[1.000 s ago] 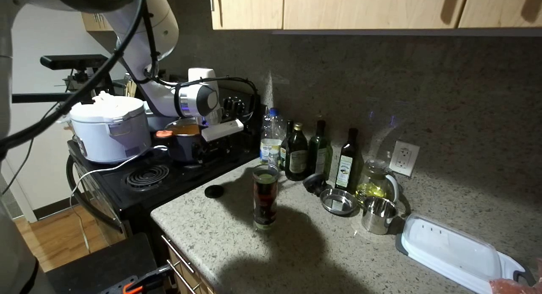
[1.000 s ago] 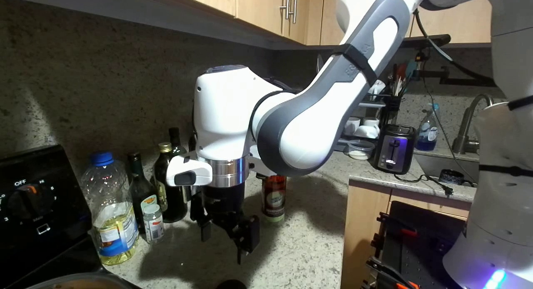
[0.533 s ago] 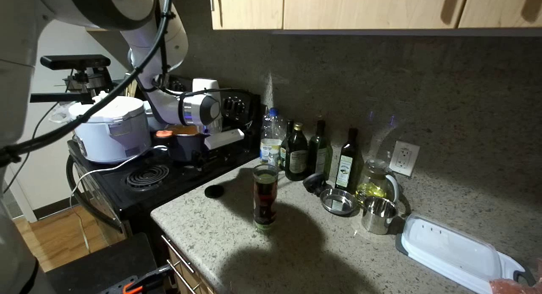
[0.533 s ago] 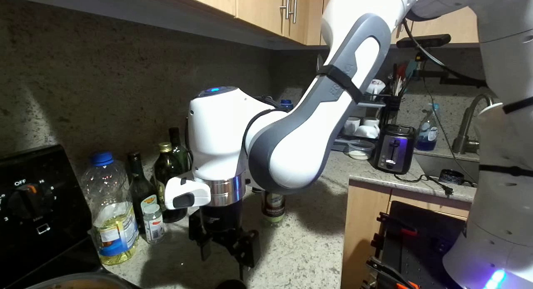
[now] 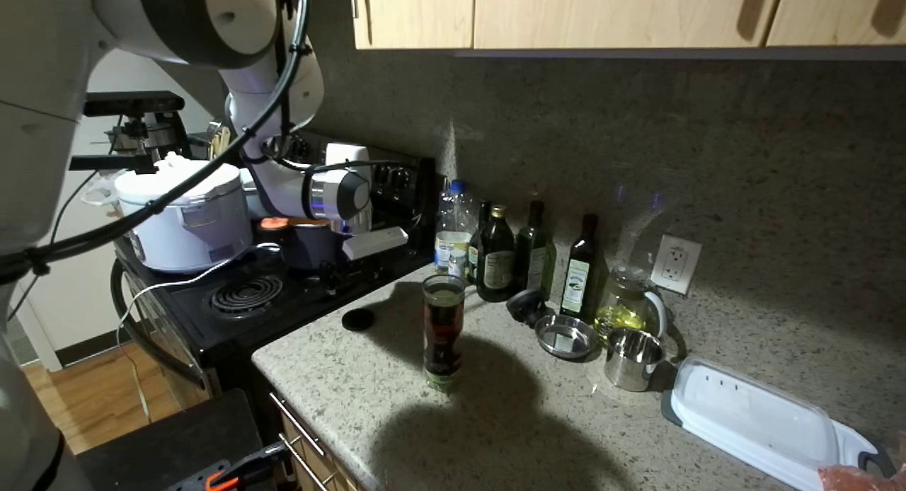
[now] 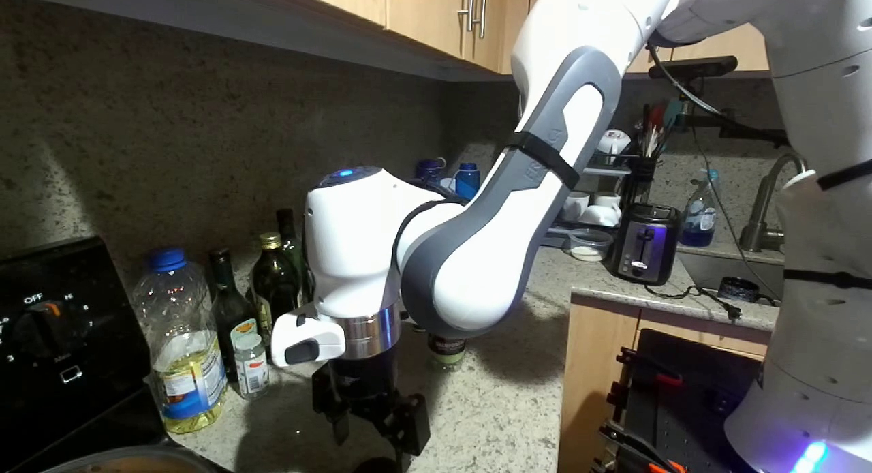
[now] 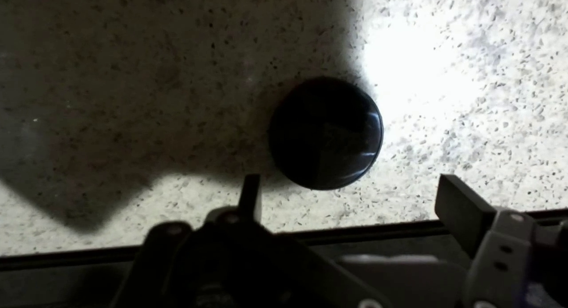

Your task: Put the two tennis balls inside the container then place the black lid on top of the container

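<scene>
The black lid (image 5: 358,319) lies flat on the counter near the stove. It also shows in the wrist view (image 7: 326,132), and at the bottom edge of an exterior view (image 6: 376,465). The clear container (image 5: 444,332) with its dark red label stands upright on the counter. Yellow-green shows inside it near the top (image 5: 445,297) and at the bottom (image 5: 440,379), where the tennis balls are. The arm hides most of the container in an exterior view (image 6: 447,349). My gripper (image 7: 349,181) is open and empty, above the counter, with the lid ahead of its fingertips; it also shows from outside (image 6: 375,437).
Dark bottles (image 5: 497,257) and an oil bottle (image 6: 180,350) stand along the wall. A steel dish (image 5: 565,336), a steel cup (image 5: 634,360) and a glass jug (image 5: 626,307) stand farther along. The stove (image 5: 248,293) with a pot (image 5: 309,247) borders the counter.
The arm and gripper have moved down toward the counter near the lid. The gripper stays open. The container and lid have not moved.
</scene>
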### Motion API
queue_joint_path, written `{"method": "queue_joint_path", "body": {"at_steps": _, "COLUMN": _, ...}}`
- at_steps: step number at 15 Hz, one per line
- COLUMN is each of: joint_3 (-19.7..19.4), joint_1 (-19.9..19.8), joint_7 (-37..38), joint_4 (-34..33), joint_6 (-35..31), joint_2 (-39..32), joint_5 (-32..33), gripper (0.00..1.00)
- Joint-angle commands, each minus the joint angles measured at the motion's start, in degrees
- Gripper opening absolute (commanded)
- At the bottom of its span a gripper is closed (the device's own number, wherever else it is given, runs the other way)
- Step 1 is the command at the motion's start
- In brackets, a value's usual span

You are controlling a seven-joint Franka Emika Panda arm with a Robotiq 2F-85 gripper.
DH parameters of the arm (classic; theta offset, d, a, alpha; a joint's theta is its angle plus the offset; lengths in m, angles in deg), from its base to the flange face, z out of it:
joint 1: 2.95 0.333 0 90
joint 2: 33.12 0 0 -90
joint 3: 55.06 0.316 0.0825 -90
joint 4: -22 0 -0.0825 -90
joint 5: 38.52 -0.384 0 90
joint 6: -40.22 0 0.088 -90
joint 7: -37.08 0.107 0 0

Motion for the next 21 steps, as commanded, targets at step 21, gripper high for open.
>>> {"method": "queue_joint_path", "body": {"at_steps": 21, "joint_3": -1.27, "joint_1": -0.18, "joint_7": -5.63, "joint_4": -1.72, "joint_6": -7.58, "joint_2": -8.53, "joint_5": 5.42, "gripper": 1.00}}
